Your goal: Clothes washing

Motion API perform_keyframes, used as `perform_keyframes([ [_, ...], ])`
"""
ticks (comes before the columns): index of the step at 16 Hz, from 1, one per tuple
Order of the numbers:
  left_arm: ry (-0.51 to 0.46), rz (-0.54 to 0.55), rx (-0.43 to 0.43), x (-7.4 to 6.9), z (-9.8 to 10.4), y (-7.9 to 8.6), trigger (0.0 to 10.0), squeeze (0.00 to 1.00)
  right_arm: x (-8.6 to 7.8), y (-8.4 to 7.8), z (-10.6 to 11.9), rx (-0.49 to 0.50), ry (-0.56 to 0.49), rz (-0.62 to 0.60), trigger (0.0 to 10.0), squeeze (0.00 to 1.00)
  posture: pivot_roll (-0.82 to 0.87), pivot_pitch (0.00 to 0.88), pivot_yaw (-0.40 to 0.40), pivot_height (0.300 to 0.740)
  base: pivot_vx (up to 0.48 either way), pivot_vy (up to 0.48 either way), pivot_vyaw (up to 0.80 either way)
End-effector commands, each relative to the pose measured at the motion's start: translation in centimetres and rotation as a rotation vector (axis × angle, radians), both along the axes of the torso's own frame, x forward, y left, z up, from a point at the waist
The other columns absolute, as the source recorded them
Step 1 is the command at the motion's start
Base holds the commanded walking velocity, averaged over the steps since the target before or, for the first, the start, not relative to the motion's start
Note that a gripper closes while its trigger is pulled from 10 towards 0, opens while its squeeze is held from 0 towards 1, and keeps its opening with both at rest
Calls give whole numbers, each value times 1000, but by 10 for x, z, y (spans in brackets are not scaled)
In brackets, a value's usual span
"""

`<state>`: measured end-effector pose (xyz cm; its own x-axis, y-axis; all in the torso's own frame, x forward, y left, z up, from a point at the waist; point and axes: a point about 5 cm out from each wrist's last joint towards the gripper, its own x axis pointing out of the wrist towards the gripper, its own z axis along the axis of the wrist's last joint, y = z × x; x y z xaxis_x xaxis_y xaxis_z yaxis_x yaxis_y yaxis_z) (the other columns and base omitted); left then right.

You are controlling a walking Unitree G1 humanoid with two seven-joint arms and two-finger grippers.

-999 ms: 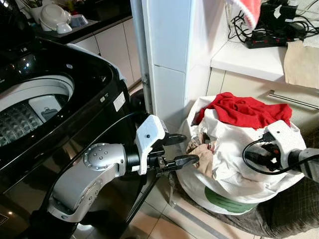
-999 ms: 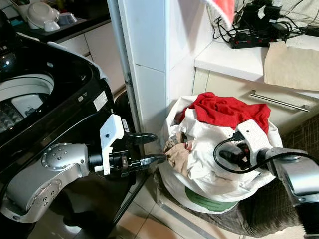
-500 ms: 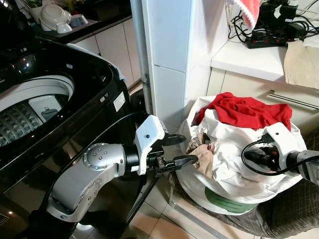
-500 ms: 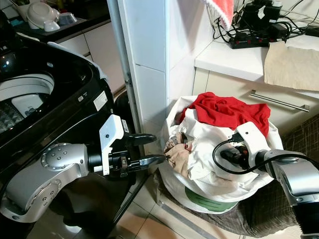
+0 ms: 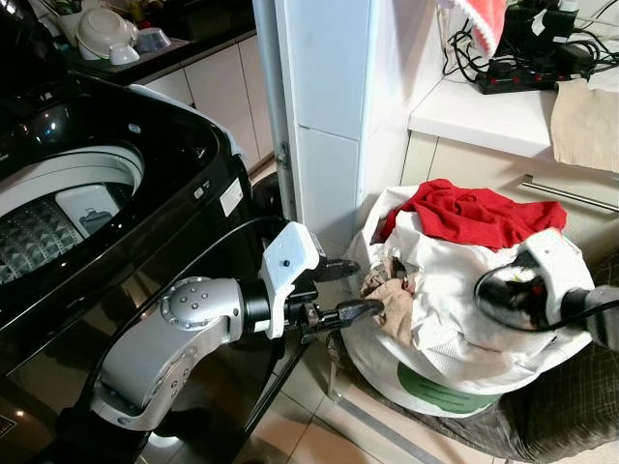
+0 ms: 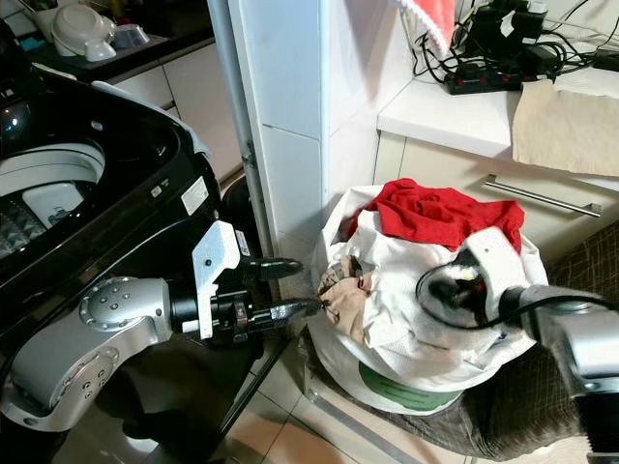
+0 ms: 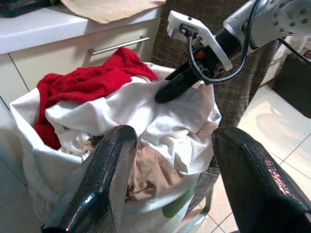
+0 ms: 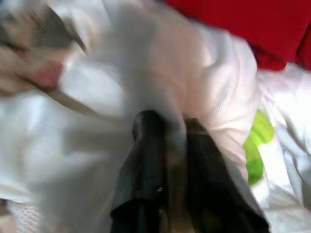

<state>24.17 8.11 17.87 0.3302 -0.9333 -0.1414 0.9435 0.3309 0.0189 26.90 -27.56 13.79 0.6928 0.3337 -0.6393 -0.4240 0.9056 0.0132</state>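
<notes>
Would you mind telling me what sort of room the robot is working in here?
Most likely a home kitchen or utility corner used for laundry: a top-loading washing machine with its lid open, a laundry bag stuffed with clothes, and dishes on a counter behind.

Silver arms with white wrist housings and glossy black fingers.
At lower left, the silver left forearm (image 5: 160,353) carries a round joint cap ringed with small screws, a white angular wrist block (image 5: 290,263), a looping black cable (image 5: 208,246) and the black left gripper (image 5: 353,288). At right, the right arm's white wrist housing (image 5: 551,261) has a coiled black cable (image 5: 493,290).
</notes>
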Motion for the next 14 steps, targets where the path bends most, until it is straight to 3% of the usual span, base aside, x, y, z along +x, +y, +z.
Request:
perform_keyframes([
  [1, -56, 46, -12, 6, 9, 4, 10000, 0, 6, 3, 26, 62, -98, 23, 0, 0, -79, 0, 87, 740, 0, 0, 0],
  [2, -71, 62, -24, 9, 11, 4, 10000, 0, 8, 4, 37, 82, -141, 35, 0, 0, -81, 0, 89, 740, 0, 0, 0],
  [6, -225, 221, -189, 34, 44, -2, 10000, 0, 14, 50, 133, 441, -482, 256, 0, 0, -91, 0, 92, 740, 0, 0, 0],
  [7, -235, 215, -231, 36, 52, -8, 10000, 1000, 15, 56, 151, 518, -543, 296, 0, 0, -92, 0, 87, 740, 0, 0, 0],
  [9, -237, 166, -272, 36, 58, -22, 10000, 1000, 15, 72, 179, 666, -630, 362, 0, 0, -92, 0, 87, 740, 0, 0, 0],
  [11, -221, 137, -325, 35, 59, -36, 10000, 1000, 13, 90, 192, 787, -652, 413, 0, 0, -101, 0, 83, 740, 0, 0, 0],
  [14, -211, 146, -416, 36, 67, -45, 10000, 1000, 12, 103, 187, 772, -600, 439, 0, 0, -97, 0, 76, 740, 0, 0, 0],
])
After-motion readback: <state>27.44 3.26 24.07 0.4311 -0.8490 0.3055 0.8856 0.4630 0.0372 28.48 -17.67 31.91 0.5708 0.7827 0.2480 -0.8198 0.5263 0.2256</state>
